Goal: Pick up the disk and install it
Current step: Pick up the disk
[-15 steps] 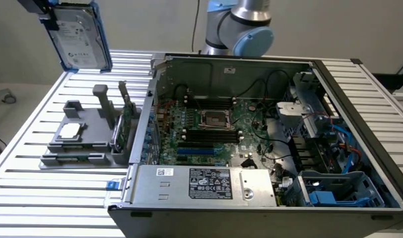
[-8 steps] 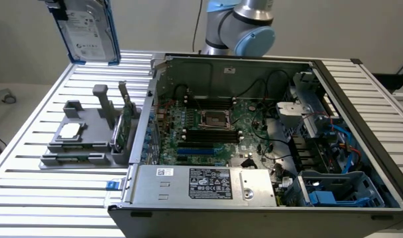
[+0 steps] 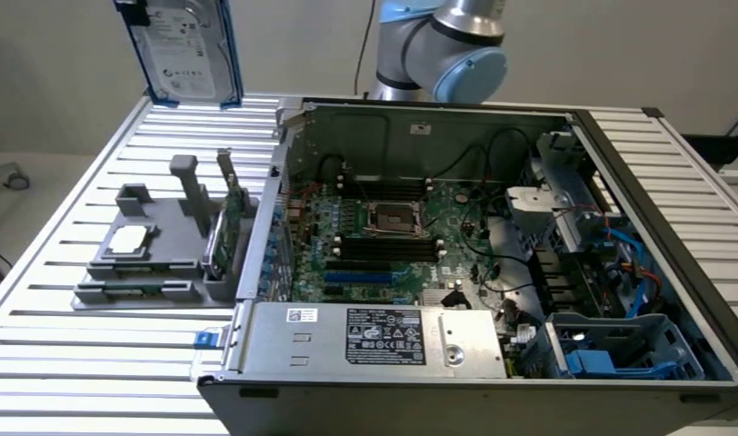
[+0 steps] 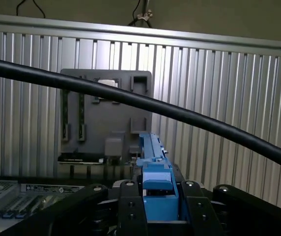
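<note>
The disk [image 3: 181,50], a silver-grey drive with a white label in a bright blue carrier, hangs upright in the air above the far corner of the slatted table, at the exterior view's left. In the wrist view I look along its blue edge [image 4: 153,162], which stands between my black fingers [image 4: 130,206]. My gripper [image 4: 157,209] is shut on the disk. Far below it in the wrist view lies the grey parts holder [image 4: 106,123].
An open computer case [image 3: 466,227] takes up the table's middle and right, with a blue drive cage [image 3: 623,345] at its near right corner. The grey holder [image 3: 151,254] carries a small silver chip and an upright green card. A black cable [image 4: 180,115] crosses the wrist view.
</note>
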Tool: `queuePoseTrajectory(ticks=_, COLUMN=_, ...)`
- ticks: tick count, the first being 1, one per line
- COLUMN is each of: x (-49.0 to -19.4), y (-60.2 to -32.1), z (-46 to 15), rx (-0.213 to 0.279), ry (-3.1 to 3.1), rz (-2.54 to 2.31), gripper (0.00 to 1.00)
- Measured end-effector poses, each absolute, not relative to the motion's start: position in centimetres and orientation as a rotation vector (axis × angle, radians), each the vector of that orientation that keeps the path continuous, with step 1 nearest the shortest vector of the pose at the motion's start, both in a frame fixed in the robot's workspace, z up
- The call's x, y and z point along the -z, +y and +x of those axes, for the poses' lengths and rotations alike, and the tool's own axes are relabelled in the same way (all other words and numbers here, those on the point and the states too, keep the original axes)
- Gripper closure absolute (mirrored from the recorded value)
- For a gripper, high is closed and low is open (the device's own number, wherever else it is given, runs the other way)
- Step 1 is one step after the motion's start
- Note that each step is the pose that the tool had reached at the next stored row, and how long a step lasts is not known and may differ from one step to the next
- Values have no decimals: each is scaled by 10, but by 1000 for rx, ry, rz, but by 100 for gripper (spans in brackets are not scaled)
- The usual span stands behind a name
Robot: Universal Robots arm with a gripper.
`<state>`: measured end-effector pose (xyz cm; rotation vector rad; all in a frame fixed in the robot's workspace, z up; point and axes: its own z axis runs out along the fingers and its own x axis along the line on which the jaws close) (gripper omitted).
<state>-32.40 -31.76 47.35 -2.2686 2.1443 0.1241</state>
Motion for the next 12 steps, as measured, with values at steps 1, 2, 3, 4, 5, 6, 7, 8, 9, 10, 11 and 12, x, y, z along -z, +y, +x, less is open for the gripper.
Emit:
queuePoseTrajectory(ticks=1, x=-475, y=-318, z=-320, rx=-129, ry=2142, rz=-2266, gripper=67)
queuePoseTrajectory(ticks=2, x=-476, y=-319, z=-317, rx=-134, ry=2139, rz=-2264, gripper=67)
queuePoseTrajectory(ticks=3, x=-477, y=-320, z=-313, rx=-138, ry=2137, rz=-2262, gripper=67)
queuePoseTrajectory(ticks=4, x=-478, y=-321, z=-309, rx=-141, ry=2135, rz=-2260, gripper=67)
queuePoseTrajectory(ticks=5, x=-480, y=-321, z=-305, rx=-144, ry=2134, rz=-2258, gripper=67)
queuePoseTrajectory(ticks=6, x=-481, y=-322, z=-301, rx=-147, ry=2132, rz=-2256, gripper=67)
queuePoseTrajectory(ticks=7, x=-482, y=-323, z=-296, rx=-150, ry=2130, rz=-2255, gripper=67)
queuePoseTrajectory(ticks=8, x=-483, y=-324, z=-292, rx=-153, ry=2129, rz=-2254, gripper=67)
queuePoseTrajectory(ticks=9, x=-484, y=-325, z=-287, rx=-156, ry=2127, rz=-2252, gripper=67)
queuePoseTrajectory(ticks=10, x=-484, y=-326, z=-283, rx=-160, ry=2125, rz=-2250, gripper=67)
queuePoseTrajectory(ticks=11, x=-485, y=-327, z=-278, rx=-164, ry=2123, rz=-2248, gripper=67)
queuePoseTrajectory(ticks=12, x=-485, y=-328, z=-274, rx=-167, ry=2121, rz=-2246, gripper=67)
